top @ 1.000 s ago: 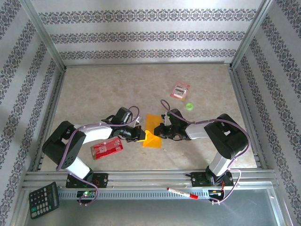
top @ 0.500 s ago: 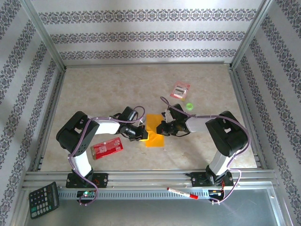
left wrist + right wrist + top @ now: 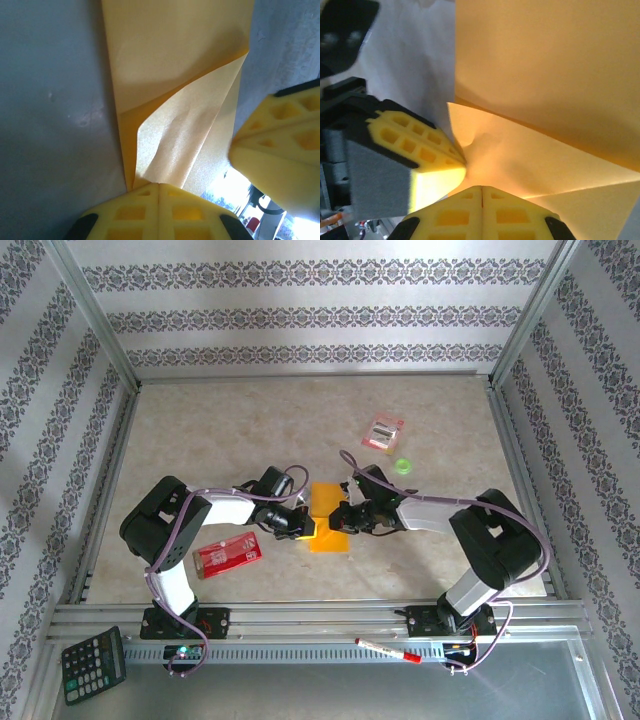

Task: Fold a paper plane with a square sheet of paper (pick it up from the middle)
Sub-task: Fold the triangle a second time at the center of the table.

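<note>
The square sheet of paper [image 3: 326, 517] lies orange-yellow on the table between my two arms. One part of it is folded over itself as a paler flap [image 3: 185, 135]. My left gripper [image 3: 303, 525] [image 3: 159, 184] is shut, its tips set on the near end of that flap. From the other side my right gripper [image 3: 339, 517] [image 3: 482, 187] is shut too, its tips resting on the folded paper [image 3: 545, 160]. The two grippers almost meet: the left one's fingers [image 3: 415, 150] touch the flap beside my right tips. Whether either jaw pinches paper is hidden. No paper plane shape shows.
A red packet [image 3: 227, 554] lies inside the bend of the left arm. A small pink-and-white packet [image 3: 383, 432] and a green round piece [image 3: 403, 466] sit behind the right arm. A calculator [image 3: 93, 664] and a red pen [image 3: 388, 650] lie off the table's front rail.
The left arm's elbow has swung in towards the paper, and the raised flap at the sheet's left front has come down flatter. The right gripper shifted slightly. Both stayed shut.
</note>
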You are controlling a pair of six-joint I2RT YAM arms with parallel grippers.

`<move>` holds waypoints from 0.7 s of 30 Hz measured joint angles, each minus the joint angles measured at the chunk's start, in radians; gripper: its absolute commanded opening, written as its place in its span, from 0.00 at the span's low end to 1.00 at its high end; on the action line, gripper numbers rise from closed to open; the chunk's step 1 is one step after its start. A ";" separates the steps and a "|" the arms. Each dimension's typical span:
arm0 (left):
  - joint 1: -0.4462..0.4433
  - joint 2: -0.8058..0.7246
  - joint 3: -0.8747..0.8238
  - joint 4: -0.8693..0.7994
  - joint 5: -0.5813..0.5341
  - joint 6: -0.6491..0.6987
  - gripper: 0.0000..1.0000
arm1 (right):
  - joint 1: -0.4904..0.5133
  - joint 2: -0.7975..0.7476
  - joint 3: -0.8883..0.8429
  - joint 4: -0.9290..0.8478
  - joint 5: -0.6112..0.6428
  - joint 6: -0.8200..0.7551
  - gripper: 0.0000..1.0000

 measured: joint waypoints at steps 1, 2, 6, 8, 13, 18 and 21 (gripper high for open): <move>0.000 -0.001 -0.002 0.003 0.000 0.000 0.06 | -0.008 0.018 0.001 0.001 0.003 0.000 0.03; -0.001 -0.003 -0.004 0.006 0.000 -0.002 0.07 | -0.020 0.034 0.002 0.000 0.008 -0.003 0.03; -0.011 -0.019 -0.018 0.015 0.005 -0.019 0.16 | -0.078 0.064 0.039 -0.043 -0.006 -0.039 0.05; -0.013 -0.038 -0.029 0.026 0.016 -0.040 0.20 | -0.108 0.065 0.067 -0.083 -0.002 -0.070 0.07; -0.013 -0.081 -0.009 0.047 0.028 -0.072 0.18 | -0.134 -0.023 0.101 -0.224 0.033 -0.153 0.18; -0.008 -0.034 0.099 0.023 0.002 -0.056 0.06 | -0.075 -0.234 0.037 -0.290 0.111 -0.110 0.27; 0.003 -0.006 0.132 -0.009 -0.023 -0.029 0.03 | -0.016 -0.316 -0.006 -0.324 0.184 -0.047 0.29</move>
